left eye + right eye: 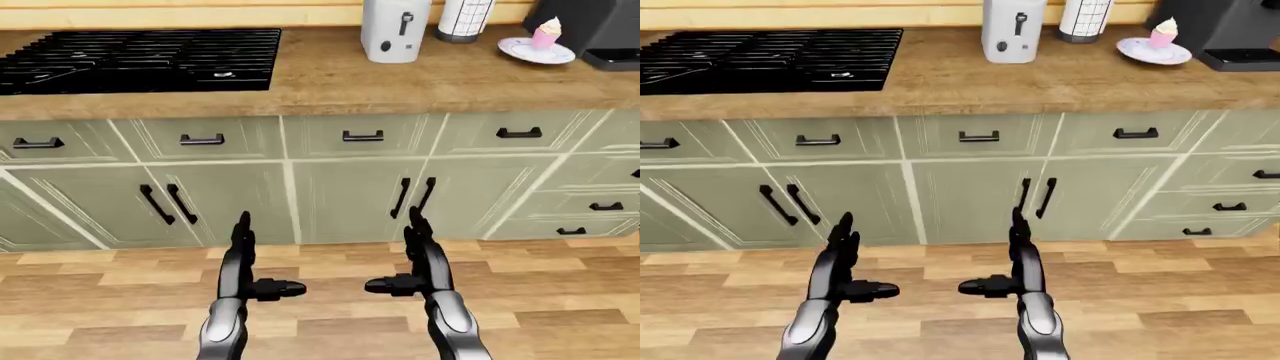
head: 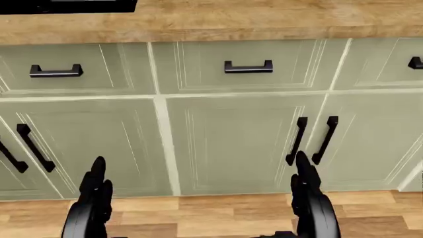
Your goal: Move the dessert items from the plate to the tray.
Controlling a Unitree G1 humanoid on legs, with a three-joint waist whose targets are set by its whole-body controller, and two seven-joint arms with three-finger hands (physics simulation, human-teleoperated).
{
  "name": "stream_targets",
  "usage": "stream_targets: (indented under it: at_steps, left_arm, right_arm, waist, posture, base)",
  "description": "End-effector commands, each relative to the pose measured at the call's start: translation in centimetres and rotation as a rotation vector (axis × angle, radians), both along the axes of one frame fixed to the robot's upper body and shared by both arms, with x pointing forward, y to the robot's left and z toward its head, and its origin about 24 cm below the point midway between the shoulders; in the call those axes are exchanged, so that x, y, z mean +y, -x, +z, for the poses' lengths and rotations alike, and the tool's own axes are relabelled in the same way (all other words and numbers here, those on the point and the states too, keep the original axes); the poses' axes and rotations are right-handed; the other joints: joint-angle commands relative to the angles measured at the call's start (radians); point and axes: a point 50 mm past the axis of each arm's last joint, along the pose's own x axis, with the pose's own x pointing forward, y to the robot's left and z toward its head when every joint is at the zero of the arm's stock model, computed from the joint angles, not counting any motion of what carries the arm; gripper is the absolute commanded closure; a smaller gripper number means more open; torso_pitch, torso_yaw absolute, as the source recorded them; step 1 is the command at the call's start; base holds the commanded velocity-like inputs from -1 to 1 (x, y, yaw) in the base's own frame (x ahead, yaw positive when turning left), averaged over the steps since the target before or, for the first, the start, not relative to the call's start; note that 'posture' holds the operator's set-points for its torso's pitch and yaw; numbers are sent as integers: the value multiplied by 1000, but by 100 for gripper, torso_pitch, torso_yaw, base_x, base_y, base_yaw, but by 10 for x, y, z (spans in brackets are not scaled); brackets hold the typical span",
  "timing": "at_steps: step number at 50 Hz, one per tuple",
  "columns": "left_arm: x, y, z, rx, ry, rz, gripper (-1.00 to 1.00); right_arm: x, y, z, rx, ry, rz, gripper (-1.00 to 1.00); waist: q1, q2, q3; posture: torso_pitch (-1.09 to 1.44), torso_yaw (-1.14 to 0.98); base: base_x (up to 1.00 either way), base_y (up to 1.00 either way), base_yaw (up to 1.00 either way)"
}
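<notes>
we stand facing a long run of pale green cabinets (image 1: 340,187) with black handles, set under a wooden counter (image 1: 330,75) that spans the eye views, with plank flooring (image 1: 330,262) along the bottom. at the top left of the left-eye view lies a black stove (image 1: 140,56), its left part cut off by the edge. a dark appliance (image 1: 595,30) sits at the top right corner, only partly in view, so we cannot tell what it is. near the top centre stands a white toaster (image 1: 393,30), and just to its right a white cylinder (image 1: 464,19) with dark stripes, both clipped at the top. the plate (image 1: 536,50) lies on the counter between that cylinder and the dark appliance, and on it stands a pink cupcake (image 1: 546,33); whether anything else lies on the plate is too small to tell. the tray does not show in any view. our left hand (image 1: 242,262) and right hand (image 1: 425,259) hang low over the floor, fingers straight up, thumbs pointing toward each other, spread wide and holding nothing. the plate is well apart from both, up and to the right of the right hand. the head view looks lower, showing mostly cabinet doors and only the hands' upper parts.
</notes>
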Motion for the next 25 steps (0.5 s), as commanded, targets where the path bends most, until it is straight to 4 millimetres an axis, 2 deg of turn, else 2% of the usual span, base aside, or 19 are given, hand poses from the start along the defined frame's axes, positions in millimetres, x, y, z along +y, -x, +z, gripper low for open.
stream_targets:
  at_steps: [1, 3, 4, 5, 7, 8, 11, 18, 22, 23, 24, 25]
  left_arm:
    - [-1, -9, 40, -183, -11, -11, -100]
    - [-2, -10, 40, -184, -12, -13, -100]
    - [-3, -10, 43, -185, -13, -18, -100]
    - [-4, -10, 44, -187, -16, -21, -100]
    - [-4, -10, 47, -189, -16, -24, -100]
    - [-5, -9, 50, -191, -16, -26, -100]
    - [-6, -9, 61, -199, -20, -35, -100]
    - [-11, -13, 97, -224, -33, -71, -100]
    - [-13, -17, 129, -256, -40, -87, -100]
    - [-13, -17, 135, -260, -37, -90, -100]
    - [-14, -18, 140, -264, -37, -93, -100]
    - [-14, -19, 146, -267, -35, -98, -100]
  right_arm:
    - [3, -10, 31, -165, 16, 14, -100]
    - [2, -11, 32, -166, 19, 11, -100]
    - [2, -12, 32, -169, 23, 10, -100]
    - [2, -11, 33, -171, 24, 9, -100]
    - [2, -12, 36, -175, 28, 10, -100]
    - [2, -13, 37, -177, 29, 9, -100]
    - [2, -13, 46, -183, 38, 12, -100]
    - [-4, -19, 84, -207, 58, 14, -100]
    - [-9, -23, 105, -221, 66, 22, -100]
    - [-10, -22, 109, -226, 65, 27, -100]
    - [-12, -23, 114, -235, 59, 31, -100]
    - [-14, -23, 123, -248, 53, 34, -100]
  waist:
    - [-2, -8, -1]
    - [7, 0, -62]
    - [7, -1, -52]
    - [6, -6, -17]
    - [8, -8, -70]
    - [9, -7, -75]
    - [9, -6, -77]
    - [11, -5, -86]
    - [9, -6, -94]
    - [10, -3, -111]
    - [12, 1, -105]
    - [15, 5, -84]
  posture:
    - [0, 0]
    - [0, 0]
    - [0, 0]
    - [0, 0]
    - [0, 0]
    - [0, 0]
    - [0, 0]
    - [0, 0]
    - [0, 0]
    - [0, 0]
    - [0, 0]
    - [0, 0]
  base:
    - [0, 0, 0]
    - [0, 0, 0]
    - [0, 0, 0]
    - [0, 0, 0]
    - [0, 0, 0]
    - [0, 0, 0]
    - [0, 0, 0]
    - [0, 0, 0]
    - [0, 0, 0]
    - [0, -6, 0]
    - [13, -17, 0]
    - [30, -37, 0]
